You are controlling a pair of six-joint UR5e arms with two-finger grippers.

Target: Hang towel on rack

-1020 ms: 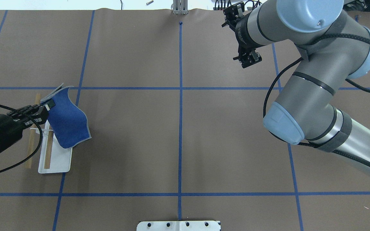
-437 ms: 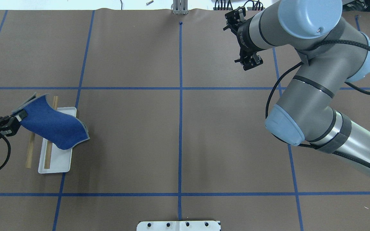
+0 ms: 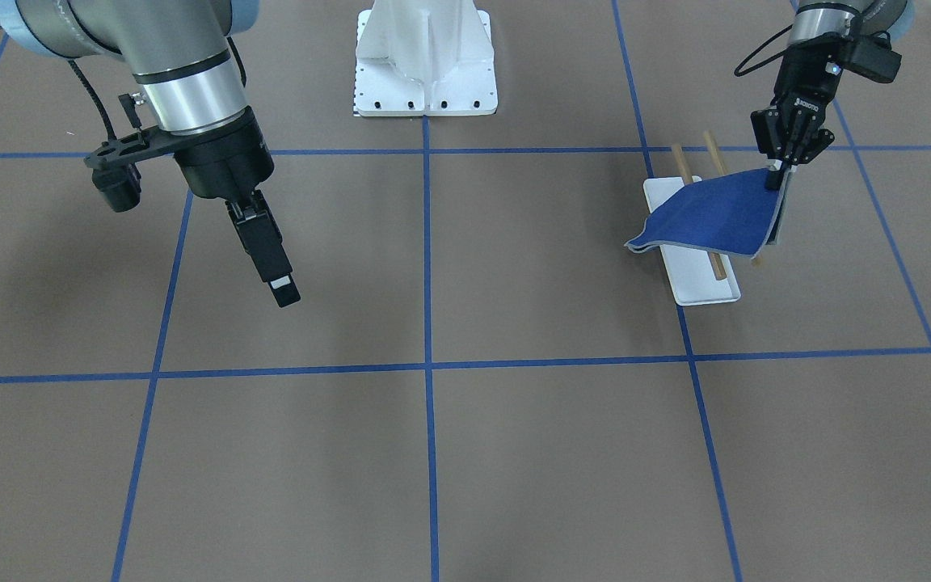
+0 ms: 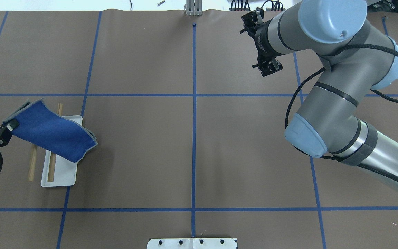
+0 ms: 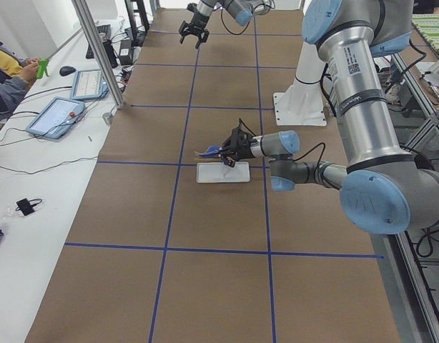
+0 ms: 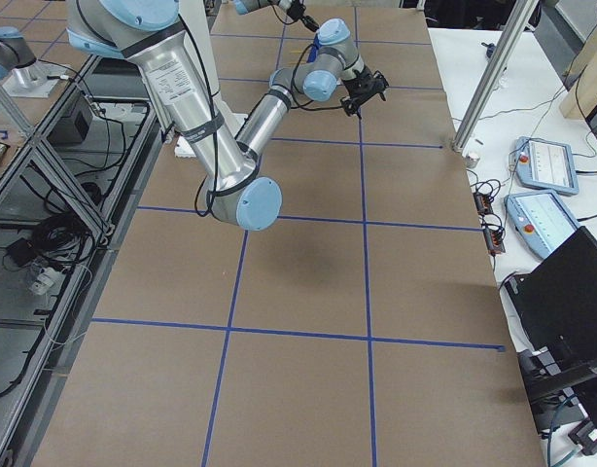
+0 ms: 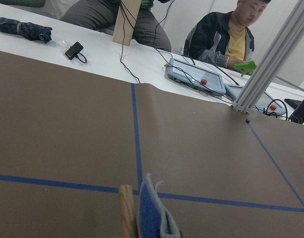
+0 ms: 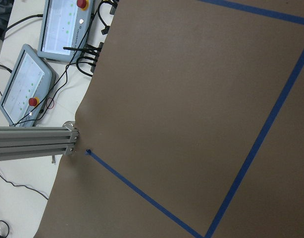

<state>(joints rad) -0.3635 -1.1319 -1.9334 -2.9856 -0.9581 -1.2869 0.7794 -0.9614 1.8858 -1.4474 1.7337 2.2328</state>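
Note:
The royal-blue towel point(image 4: 50, 133) lies stretched over the rack's two wooden dowels point(image 4: 50, 169), its free end hanging past the white tray base point(image 4: 64, 173) on the right. My left gripper point(image 4: 7, 130) is shut on the towel's left corner, just left of the rack. In the front view the same gripper point(image 3: 777, 179) holds the towel point(image 3: 716, 214) above the tray point(image 3: 700, 287). The left wrist view shows the towel's edge point(image 7: 149, 213) beside a dowel end point(image 7: 126, 208). My right gripper point(image 4: 268, 67) is open and empty, far off at the back right.
The white robot pedestal point(image 3: 425, 65) stands at the middle of the near edge. Blue tape lines point(image 4: 194, 103) cross the brown table cover. Operators and tablets point(image 7: 196, 77) are beyond the far edge. The right arm's elbow point(image 4: 306, 135) hangs over the right half.
My left gripper has pulled the towel's corner leftward across the rack, so the cloth now spans both dowels. The right gripper has shifted slightly toward the front.

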